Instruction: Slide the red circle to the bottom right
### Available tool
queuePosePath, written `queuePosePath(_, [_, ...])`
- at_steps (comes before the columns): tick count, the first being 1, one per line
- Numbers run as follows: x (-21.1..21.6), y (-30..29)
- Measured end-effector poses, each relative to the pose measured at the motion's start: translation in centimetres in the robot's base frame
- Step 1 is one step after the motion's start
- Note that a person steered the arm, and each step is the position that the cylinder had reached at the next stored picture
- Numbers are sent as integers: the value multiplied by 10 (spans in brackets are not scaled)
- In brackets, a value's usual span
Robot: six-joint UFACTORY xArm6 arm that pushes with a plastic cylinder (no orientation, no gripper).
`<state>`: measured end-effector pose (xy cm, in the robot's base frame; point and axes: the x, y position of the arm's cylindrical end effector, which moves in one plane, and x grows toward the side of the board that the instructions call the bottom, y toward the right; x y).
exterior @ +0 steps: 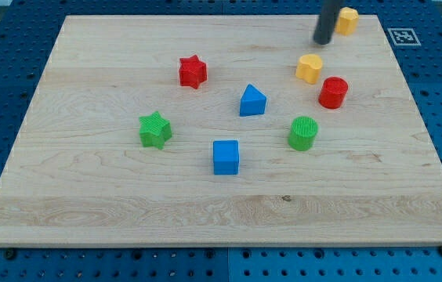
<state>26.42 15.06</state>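
The red circle [333, 92] stands on the wooden board [127, 204] at the view's right, a little above the middle. A yellow heart block [309, 68] sits just up and left of it. My tip [322, 41] is at the view's top right, above the yellow heart and up and left of the red circle, clear of both. A second yellow block [348, 20] lies right of the rod near the board's top edge.
A green circle [302, 133] lies below the red circle. A blue triangle [252, 100], a blue cube [226, 157], a red star [193, 71] and a green star [155, 129] spread toward the view's left. A marker tag [403, 36] sits at the top right corner.
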Motion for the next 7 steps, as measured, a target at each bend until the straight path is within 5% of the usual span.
queuePosePath(2, [69,-61])
queuePosePath(7, [124,26])
